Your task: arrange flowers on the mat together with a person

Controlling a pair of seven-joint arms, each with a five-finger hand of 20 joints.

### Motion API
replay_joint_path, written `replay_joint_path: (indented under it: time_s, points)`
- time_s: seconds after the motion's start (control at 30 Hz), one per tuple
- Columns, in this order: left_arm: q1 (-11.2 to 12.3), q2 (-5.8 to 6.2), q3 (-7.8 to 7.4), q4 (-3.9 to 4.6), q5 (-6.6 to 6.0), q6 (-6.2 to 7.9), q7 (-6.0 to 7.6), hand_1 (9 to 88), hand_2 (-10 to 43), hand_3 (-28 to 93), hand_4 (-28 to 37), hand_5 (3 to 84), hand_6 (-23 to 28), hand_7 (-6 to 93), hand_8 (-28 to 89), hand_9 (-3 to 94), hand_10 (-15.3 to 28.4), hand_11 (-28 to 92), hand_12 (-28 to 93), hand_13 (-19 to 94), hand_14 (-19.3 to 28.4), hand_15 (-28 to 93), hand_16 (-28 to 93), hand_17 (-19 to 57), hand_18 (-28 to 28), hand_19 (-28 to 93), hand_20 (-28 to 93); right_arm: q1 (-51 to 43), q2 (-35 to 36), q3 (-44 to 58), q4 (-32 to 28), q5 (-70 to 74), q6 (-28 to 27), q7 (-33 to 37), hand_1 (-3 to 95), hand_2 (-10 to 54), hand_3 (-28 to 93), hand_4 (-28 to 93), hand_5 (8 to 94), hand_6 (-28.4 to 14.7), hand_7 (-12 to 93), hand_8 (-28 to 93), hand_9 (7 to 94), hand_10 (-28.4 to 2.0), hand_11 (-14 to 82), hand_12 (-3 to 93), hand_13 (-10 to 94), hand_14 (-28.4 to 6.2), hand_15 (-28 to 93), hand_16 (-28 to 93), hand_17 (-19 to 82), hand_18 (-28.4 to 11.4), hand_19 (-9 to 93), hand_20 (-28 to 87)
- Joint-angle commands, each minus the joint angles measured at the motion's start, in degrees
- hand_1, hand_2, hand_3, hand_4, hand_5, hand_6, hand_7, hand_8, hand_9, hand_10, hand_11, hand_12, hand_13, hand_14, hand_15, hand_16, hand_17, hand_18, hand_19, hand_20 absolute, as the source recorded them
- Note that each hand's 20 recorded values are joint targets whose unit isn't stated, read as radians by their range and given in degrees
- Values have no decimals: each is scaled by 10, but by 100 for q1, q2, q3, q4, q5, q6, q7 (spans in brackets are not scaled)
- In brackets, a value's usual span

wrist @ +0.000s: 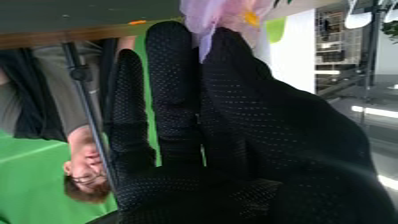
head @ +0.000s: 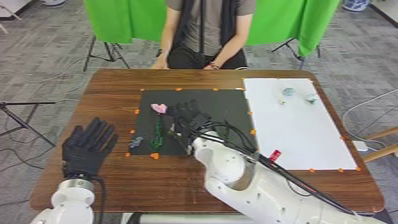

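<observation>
Over the black mat, my right hand is just right of a pink flower, whose green stem runs down the mat. A small grey-blue flower lies at the mat's lower left. In the right wrist view, my right hand has straight fingers, and a pale pink-purple flower with a yellow centre shows at their tips; whether they touch it I cannot tell. My left hand is held open above the table, left of the mat.
A white sheet covers the table's right side, with small pale items near its far end and a red tag by its left edge. Orange markers dot the mat's border. My right forearm spans the table's lower right.
</observation>
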Motion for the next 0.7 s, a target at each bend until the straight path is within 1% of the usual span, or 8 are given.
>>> replay_joint_path:
  time_s: [0.03,0.13,0.2,0.3,0.47,0.6,0.63,0.7]
  points:
    - [72,-50,21,29,-29,65,-37,302,135,759,-283,500,91,125,-103,444,141,199,60,343,163,329,-81,-41,171,435,91,44,1,44,8,-154,52,-88,670,-95,708,-283,521,-4,152,-134,718,-96,128,221,608,-88,457,403,234,-197,659,230]
    - [67,-56,13,32,9,73,-59,318,116,759,-283,499,91,126,-103,444,141,200,60,344,162,330,-81,-40,171,436,91,32,-4,58,4,-172,30,-109,669,-95,705,-283,511,-10,147,-130,677,-99,154,163,605,-89,460,401,235,-199,664,228]
    - [57,-30,23,32,-10,86,-48,333,97,758,-283,499,90,126,-103,444,140,201,60,344,161,330,-82,-40,171,436,91,24,1,63,-9,-186,9,-107,666,-95,701,-283,506,-14,146,-131,664,-98,151,158,603,-90,460,400,235,-200,666,228]
    - [47,-42,21,47,14,75,-75,348,78,758,-283,499,90,129,-103,444,140,203,59,345,160,331,-82,-39,170,436,90,12,-1,81,-23,-165,10,-105,657,-95,699,-283,499,-18,147,-131,643,-98,145,154,600,-91,461,396,236,-202,669,228]
    - [67,-62,35,34,-27,71,-75,348,76,758,-283,497,90,132,-105,443,139,204,58,345,160,332,-83,-38,169,437,90,-30,13,166,-104,-99,26,-41,648,-95,690,-283,497,-23,149,-133,627,-108,143,150,595,-94,468,387,235,-205,673,225]
    - [119,-75,13,12,-23,20,-54,341,87,755,-283,497,90,131,-106,443,139,205,58,345,160,332,-83,-39,170,437,89,-102,51,332,-291,-7,55,-29,630,-95,694,-283,496,-28,148,-134,622,-115,143,148,590,-98,470,381,235,-208,677,224]
    - [107,-82,11,33,-17,-45,-54,336,94,754,-283,497,90,131,-106,443,139,205,58,345,160,332,-83,-39,170,437,90,-101,90,366,-354,23,121,2,619,-95,702,-283,496,-30,147,-133,618,-120,143,148,587,-100,472,377,234,-210,679,223]
    - [110,-95,-3,37,29,-149,-55,319,110,754,-283,496,91,129,-107,442,140,204,57,344,161,331,-83,-39,170,437,89,-138,184,502,-519,117,180,8,594,-95,724,-283,495,-34,144,-132,612,-125,141,146,580,-106,477,356,232,-213,684,218]
